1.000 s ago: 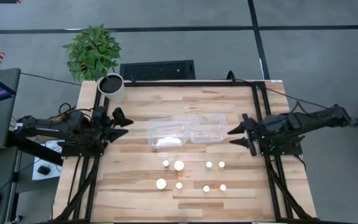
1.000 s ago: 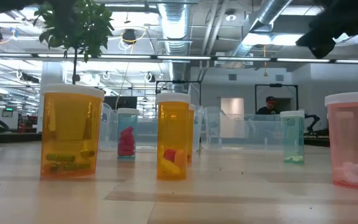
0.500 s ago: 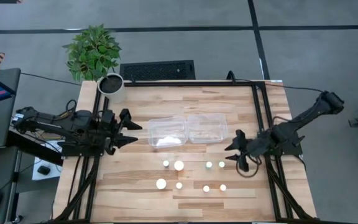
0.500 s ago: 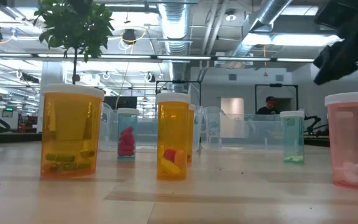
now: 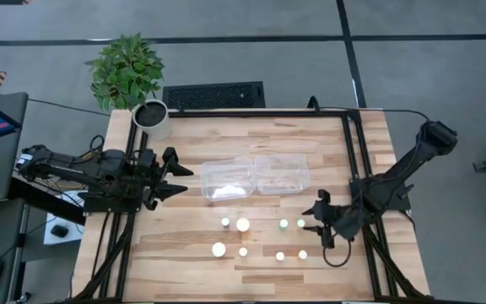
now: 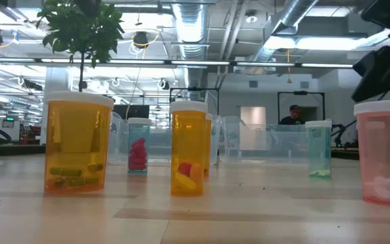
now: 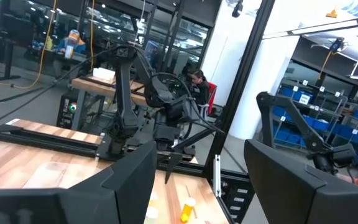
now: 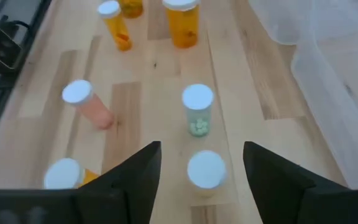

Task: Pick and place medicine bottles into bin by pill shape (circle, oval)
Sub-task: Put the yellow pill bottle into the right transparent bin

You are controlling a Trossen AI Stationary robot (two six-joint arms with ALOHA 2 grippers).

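Wooden tabletop carries everything: eight white-capped medicine bottles stand in two loose rows toward its 6 o'clock side, and two clear bins sit side by side at its centre, with nothing visible in them.

At 9 o'clock the left gripper hangs over the tabletop's edge with its jaws spread and nothing between them — well apart from every bottle. A white plant pot stands at 11 o'clock.

Toward 4 o'clock the right gripper hovers just beside the right-hand bottles, jaws wide apart and holding nothing. Its wrist view looks down on a white-capped bottle between the fingers, with a greenish bottle just beyond and a pink bottle off to one side.

The risk, as I judge it, is crowding: these bottles stand close, so a finger coming down slightly off line could clip a neighbour and tip or roll it. Pill shape is also hard to read from above, so a wrong bin is possible.

Compared with half a second earlier, the right gripper has come nearer the bottles and its arm has swung further round; the left arm has not moved, and the bottles have not shifted.
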